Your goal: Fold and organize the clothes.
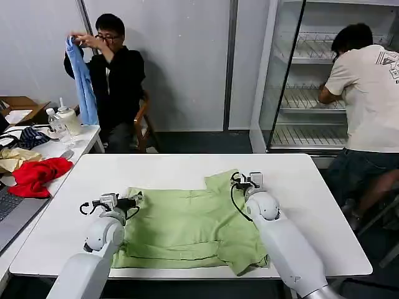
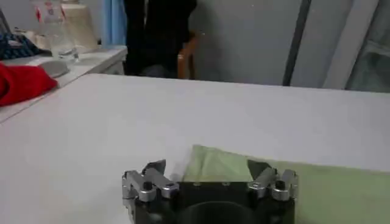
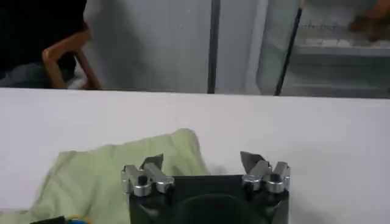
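Flanking shirt (image 1: 187,227); hands (image 1: 134,200) agape

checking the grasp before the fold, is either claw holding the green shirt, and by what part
Nothing is held. Both claws are open: the left claw sits at the green shirt's far left corner, the right claw at its far right corner.

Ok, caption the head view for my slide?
Both open grippers, left and right, rest at the pale green cotton shirt on the white table.

Head camera high above the white table (image 1: 187,165), looking forward and down, both wrist cameras low, close (sharing its far edge).
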Available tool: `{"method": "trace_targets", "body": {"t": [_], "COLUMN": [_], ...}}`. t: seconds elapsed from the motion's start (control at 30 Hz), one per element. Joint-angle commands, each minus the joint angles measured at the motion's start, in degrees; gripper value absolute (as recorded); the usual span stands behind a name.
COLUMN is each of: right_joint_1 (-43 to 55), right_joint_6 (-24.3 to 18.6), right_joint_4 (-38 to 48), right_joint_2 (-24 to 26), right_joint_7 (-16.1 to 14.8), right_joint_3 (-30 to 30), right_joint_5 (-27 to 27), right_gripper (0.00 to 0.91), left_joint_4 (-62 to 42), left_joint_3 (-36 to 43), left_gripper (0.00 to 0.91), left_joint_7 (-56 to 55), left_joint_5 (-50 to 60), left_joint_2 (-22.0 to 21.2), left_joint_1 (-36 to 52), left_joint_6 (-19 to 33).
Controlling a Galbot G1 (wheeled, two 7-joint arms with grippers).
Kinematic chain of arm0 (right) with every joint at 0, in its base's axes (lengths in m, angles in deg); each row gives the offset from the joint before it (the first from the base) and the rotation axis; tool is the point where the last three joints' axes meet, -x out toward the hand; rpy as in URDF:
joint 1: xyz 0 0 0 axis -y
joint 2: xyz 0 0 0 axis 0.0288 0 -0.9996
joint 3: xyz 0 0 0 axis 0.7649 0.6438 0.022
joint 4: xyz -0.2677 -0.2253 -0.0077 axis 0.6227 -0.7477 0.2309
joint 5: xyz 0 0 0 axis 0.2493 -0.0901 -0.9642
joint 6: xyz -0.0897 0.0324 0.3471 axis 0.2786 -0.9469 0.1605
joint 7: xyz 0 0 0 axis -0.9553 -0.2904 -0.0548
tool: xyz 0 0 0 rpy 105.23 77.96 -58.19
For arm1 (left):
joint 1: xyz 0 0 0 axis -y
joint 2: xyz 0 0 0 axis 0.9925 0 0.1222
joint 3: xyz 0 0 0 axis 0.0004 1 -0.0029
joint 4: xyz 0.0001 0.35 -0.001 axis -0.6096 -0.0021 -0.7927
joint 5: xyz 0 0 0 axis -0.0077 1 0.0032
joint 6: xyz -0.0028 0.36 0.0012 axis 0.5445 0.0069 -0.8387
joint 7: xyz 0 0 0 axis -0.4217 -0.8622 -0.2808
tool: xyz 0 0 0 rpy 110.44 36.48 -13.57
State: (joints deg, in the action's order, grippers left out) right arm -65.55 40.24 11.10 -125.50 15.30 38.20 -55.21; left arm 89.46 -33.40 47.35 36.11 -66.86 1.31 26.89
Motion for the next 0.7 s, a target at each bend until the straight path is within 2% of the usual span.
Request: {"method": "trace_targets", "body": {"t": [0.03, 0.1, 0.13, 0.17, 0.2, 0.23, 0.7], "right_joint_1": [0.06, -0.31, -0.38, -0.42, -0.49, -0.55, -1.69], "right_joint_6": [-0.45, -0.46, -0.46, -0.42, -0.38, -0.35, -0.32], "right_joint_4": [2.72, 2.72, 2.8, 2.82, 2.85, 2.88, 2.12], "right_joint_2": [-0.71, -0.88, -0.91, -0.95, -1.0, -1.09, -1.15], "right_joint_7": [-0.94, -0.92, -0.93, -0.92, -0.92, -0.92, -0.83], "right_joint_3": [0.2, 0.3, 0.36, 0.38, 0.43, 0.44, -0.21], "right_joint_5": [-0.42, -0.13, 0.04, -0.03, -0.01, -0.02, -0.79], "right_gripper": [0.836, 0.836, 0.766, 0.715, 0.02, 0.0, 0.0], "left_joint_4": [-1.41, -1.73, -1.95, -2.0, -2.37, -2.5, -1.97], "left_joint_3": [0.22, 0.29, 0.35, 0.36, 0.32, 0.3, 0.14], "left_gripper": [0.141, 0.121, 0.071, 0.071, 0.02, 0.02, 0.02], "left_joint_7": [0.01, 0.05, 0.12, 0.24, 0.28, 0.32, 0.51], "left_joint_5": [-0.53, -0.38, -0.37, -0.37, -0.29, -0.31, 0.04], "left_joint_2": [-0.61, -0.75, -0.8, -0.81, -0.93, -0.99, -0.36], "left_joint_1": [-0.33, -0.76, -0.94, -1.01, -1.11, -1.2, -1.69], "left_joint_6": [-0.19, -0.06, -0.05, -0.01, 0.07, 0.12, 0.73]}}
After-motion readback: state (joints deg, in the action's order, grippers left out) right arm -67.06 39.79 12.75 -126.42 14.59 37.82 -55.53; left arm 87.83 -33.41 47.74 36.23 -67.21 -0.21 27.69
